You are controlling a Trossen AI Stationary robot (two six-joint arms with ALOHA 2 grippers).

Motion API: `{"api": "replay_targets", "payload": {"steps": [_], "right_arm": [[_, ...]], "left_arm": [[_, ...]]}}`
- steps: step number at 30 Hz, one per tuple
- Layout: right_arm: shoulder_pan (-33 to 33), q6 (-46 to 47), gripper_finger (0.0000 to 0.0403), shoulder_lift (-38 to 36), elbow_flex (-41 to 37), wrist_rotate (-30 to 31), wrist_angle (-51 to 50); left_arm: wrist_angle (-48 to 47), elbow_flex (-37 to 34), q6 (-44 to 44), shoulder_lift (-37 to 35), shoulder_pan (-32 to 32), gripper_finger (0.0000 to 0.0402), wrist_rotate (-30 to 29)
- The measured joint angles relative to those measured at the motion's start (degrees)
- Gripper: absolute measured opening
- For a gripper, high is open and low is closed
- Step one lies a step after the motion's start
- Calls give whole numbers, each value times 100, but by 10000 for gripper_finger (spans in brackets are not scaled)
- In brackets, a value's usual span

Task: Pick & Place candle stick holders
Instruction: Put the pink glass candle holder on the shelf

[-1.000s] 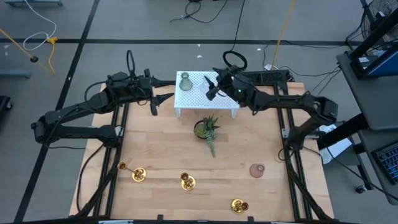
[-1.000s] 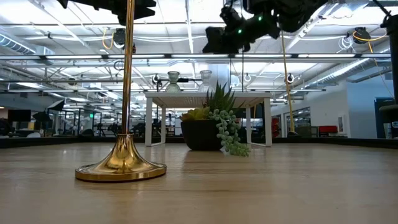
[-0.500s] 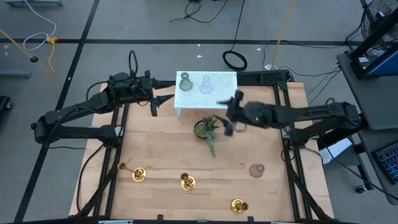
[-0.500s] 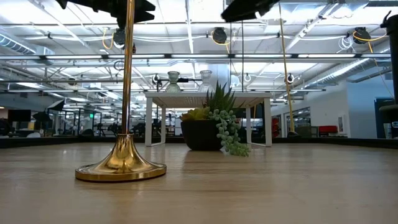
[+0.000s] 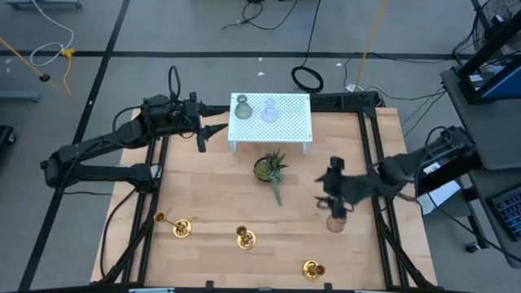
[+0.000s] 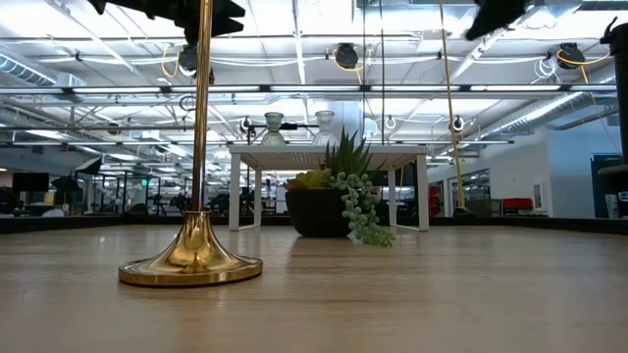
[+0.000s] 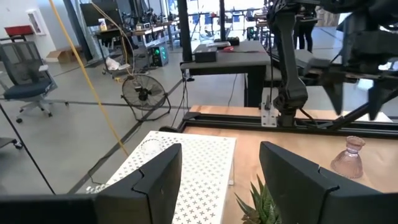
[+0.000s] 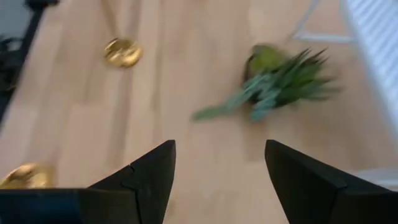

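Observation:
Three gold candle stick holders stand on their round bases near the table's near edge: one at the left (image 5: 181, 229), one in the middle (image 5: 244, 238), one toward the right (image 5: 312, 268). One of them (image 6: 196, 257) stands close in the low view. My right gripper (image 5: 324, 194) is open and empty above the table's right half, beside a pink vase (image 5: 335, 222). Its wrist view shows two gold bases (image 8: 122, 52) (image 8: 25, 174) ahead of it. My left gripper (image 5: 213, 129) is open and empty, high at the far left beside the white stand (image 5: 285, 126).
A green potted plant (image 5: 270, 168) sits mid-table, with a strand trailing toward the near edge. The white perforated stand at the far edge carries a green vase (image 5: 241, 107) and a clear vase (image 5: 269, 110). Bare wood lies between the plant and the candle stick holders.
My right gripper has swung from above the white stand toward the table's near right, past the plant, and now hangs beside the pink vase. The clear vase on the stand, hidden by the arm before, now shows. My left arm has kept still.

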Motion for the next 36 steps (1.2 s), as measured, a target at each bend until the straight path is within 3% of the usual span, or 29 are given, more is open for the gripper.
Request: {"api": "replay_targets", "payload": {"steps": [7,14,21,32,36], "right_arm": [[1000,1306,242,-2,-110,13,-740],[1754,1838,242,-233,-1093,6,-497],[2263,1976,242,-1106,-2100,19,749],[2602,2054,242,-1966,-4337,70,3762],[2602,1388,242,-2087,-4627,214,4141]], "left_arm": [[2,0,-157,0,-1,220,5],[72,0,-266,0,-2,220,7],[275,0,-274,0,-1,220,11],[843,0,-295,0,-1,220,11],[1079,0,-300,0,0,220,11]]}}
